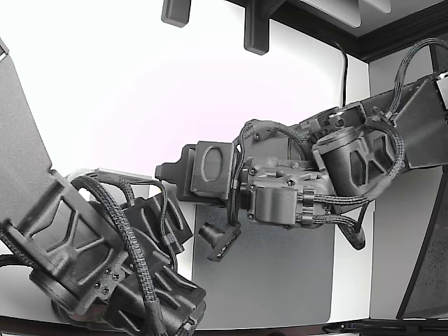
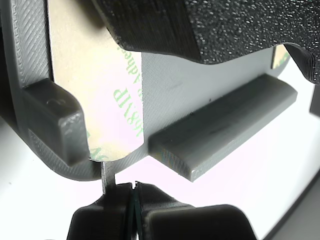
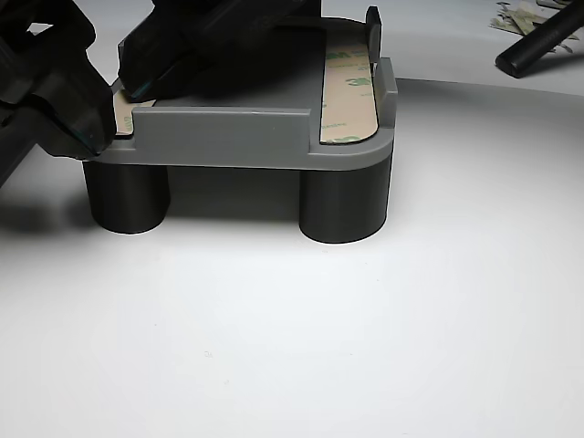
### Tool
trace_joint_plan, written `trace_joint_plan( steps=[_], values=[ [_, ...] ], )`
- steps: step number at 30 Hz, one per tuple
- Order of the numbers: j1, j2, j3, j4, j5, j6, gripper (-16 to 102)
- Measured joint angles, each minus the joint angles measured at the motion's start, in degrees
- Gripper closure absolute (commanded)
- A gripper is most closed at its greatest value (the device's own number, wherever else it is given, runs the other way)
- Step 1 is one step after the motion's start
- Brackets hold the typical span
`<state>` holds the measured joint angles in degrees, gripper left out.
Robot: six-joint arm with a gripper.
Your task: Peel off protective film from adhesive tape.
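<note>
A grey plastic part carries a strip of adhesive tape under pale protective film with green print. A narrow film tab hangs off the part's edge into my gripper, whose black fingers are pressed together on it. In the other view my gripper sits at the end of the strip on that view's left; a second taped strip lies on its right. The second arm's gripper grips the part from above. In the exterior view the part is hidden behind both arms.
The part stands on two dark cylindrical legs on a white table. A raised grey bar and a corner post flank the tape. Scraps and a black rod lie far back. A grey mat lies under the arms.
</note>
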<state>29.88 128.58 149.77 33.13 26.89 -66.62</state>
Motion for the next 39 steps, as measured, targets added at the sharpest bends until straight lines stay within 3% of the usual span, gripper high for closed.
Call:
trace_joint_plan(
  steps=[22,39],
  values=[
    [0.0,0.0,0.3,-2.4,-0.3,-0.4,97],
    [1.1,0.1,0.2,0.6,-0.2,1.4,97]
  ],
)
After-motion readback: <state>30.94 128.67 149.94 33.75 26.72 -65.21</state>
